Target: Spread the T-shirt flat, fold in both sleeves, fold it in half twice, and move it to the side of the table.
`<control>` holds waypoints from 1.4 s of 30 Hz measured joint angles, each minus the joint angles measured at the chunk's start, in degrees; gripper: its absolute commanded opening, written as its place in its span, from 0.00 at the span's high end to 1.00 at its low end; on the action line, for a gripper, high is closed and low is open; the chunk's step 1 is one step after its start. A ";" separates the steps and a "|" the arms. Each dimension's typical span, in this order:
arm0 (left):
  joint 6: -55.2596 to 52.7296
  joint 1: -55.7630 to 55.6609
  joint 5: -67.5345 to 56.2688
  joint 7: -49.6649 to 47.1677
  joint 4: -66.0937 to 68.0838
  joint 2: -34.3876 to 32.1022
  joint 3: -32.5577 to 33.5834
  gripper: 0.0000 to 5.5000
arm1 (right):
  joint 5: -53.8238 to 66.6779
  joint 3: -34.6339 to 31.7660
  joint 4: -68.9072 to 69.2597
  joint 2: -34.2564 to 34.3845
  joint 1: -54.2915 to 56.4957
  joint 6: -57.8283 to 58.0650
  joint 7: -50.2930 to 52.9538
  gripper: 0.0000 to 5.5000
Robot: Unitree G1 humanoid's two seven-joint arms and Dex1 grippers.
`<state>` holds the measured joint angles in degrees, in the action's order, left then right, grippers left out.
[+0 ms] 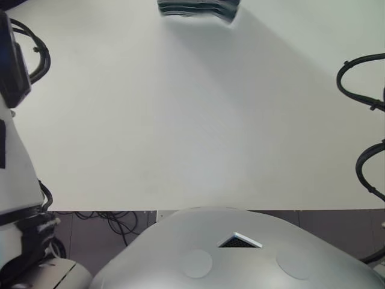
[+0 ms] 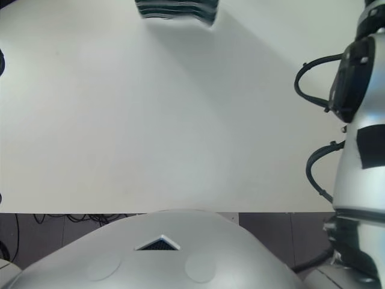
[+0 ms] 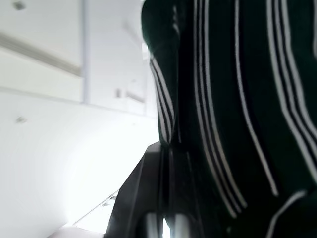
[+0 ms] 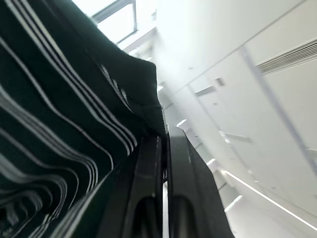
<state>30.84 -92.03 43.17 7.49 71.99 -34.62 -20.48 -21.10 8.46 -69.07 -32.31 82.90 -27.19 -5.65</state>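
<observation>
T-shirt (image 1: 198,8): dark fabric with thin white stripes. In the eye views just its lower edge hung in at the top of frame, over the far part of the table, slightly left of centre. The hem looked bunched and wavy, not flat. Whether it touched the tabletop could not be told.

Left gripper (image 3: 165,148): clenched on the T-shirt. The two dark fingers lay pressed close together, and striped cloth entered at their tips and draped to one side in folds.

Right gripper (image 4: 164,136): likewise clamped on the T-shirt. Its fingers (image 4: 148,183) showed a thin slit between them, and a fold of the striped fabric was pinched at the tips, with the rest billowing beside them.

Table (image 1: 180,132): white, plain top, near edge running across the lower part of the eye views.

Left arm (image 1: 13,126) stood at the left edge of the table, right arm (image 2: 361,126) at the right edge, each with loops of black cable (image 1: 360,75) along it. More cables (image 1: 114,220) lay on the dark floor below the table's near edge.

Behind the right gripper: white wall panels (image 4: 277,74).
</observation>
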 measured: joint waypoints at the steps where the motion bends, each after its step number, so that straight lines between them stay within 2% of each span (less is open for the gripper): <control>1: 0.30 0.03 -0.06 -0.88 0.67 -0.06 -0.02 1.00 | -1.13 0.34 -0.36 -0.31 0.01 -1.41 1.63 0.99; 4: 3.60 2.02 -1.97 -1.36 0.94 -0.96 0.04 1.00 | -2.24 1.30 0.50 -0.66 -1.28 -7.74 3.54 0.99; 6: 7.63 5.67 -3.85 0.30 0.46 -2.43 0.35 1.00 | -1.77 1.26 2.29 -2.32 -4.14 -12.65 1.23 0.99; 10: 19.57 21.05 -18.87 18.64 -5.98 -5.92 2.97 1.00 | 9.95 2.89 15.14 -3.10 -21.12 -22.49 -17.21 0.99; 12: 18.84 31.47 -29.64 27.49 -15.60 -7.91 2.75 1.00 | 17.21 5.24 24.13 -5.50 -32.32 -22.04 -24.74 0.99; 16: 14.57 55.31 -47.56 37.75 -36.74 -17.95 0.21 1.00 | 29.37 8.22 39.13 -13.54 -57.55 -20.14 -34.52 0.99; 19: 12.96 74.63 -58.68 41.67 -55.61 -28.99 -7.08 1.00 | 37.13 10.95 49.76 -18.53 -77.25 -18.28 -40.16 0.99; 23: 9.17 93.99 -64.15 42.36 -77.00 -41.53 -12.90 1.00 | 44.24 14.87 64.03 -26.56 -97.96 -13.31 -45.80 0.99; 24: 6.72 100.19 -63.54 41.15 -83.52 -45.44 -13.12 1.00 | 46.53 15.50 70.10 -30.74 -105.21 -10.82 -47.78 0.99; 25: 4.14 105.38 -57.95 38.17 -87.52 -47.97 -11.63 1.00 | 48.19 15.26 76.64 -35.33 -111.37 -8.25 -49.00 0.99; 27: 1.28 109.60 -47.08 33.53 -87.61 -47.87 -8.41 1.00 | 46.61 13.41 81.52 -37.24 -115.48 -5.77 -48.61 0.99; 32: -0.85 117.80 -33.31 26.47 -93.70 -43.91 -3.91 1.00 | 34.14 7.18 85.40 -37.94 -121.13 -2.04 -42.82 0.99; 34: -1.31 121.37 -31.71 25.49 -95.87 -42.99 -3.24 1.00 | 31.50 5.39 86.67 -37.76 -123.61 -0.92 -41.26 0.99; 37: -2.04 126.81 -31.46 24.95 -98.42 -41.80 -1.57 0.91 | 30.53 2.46 89.32 -37.73 -127.60 1.38 -40.15 1.00; 42: -5.70 132.85 -40.86 27.59 -102.86 -42.06 3.92 0.77 | 38.69 -2.93 95.55 -35.67 -129.99 2.75 -41.86 0.84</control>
<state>25.15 40.82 2.32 35.08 -30.87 -76.68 -16.56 17.59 5.53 26.48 -67.98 -47.10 -24.45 -47.50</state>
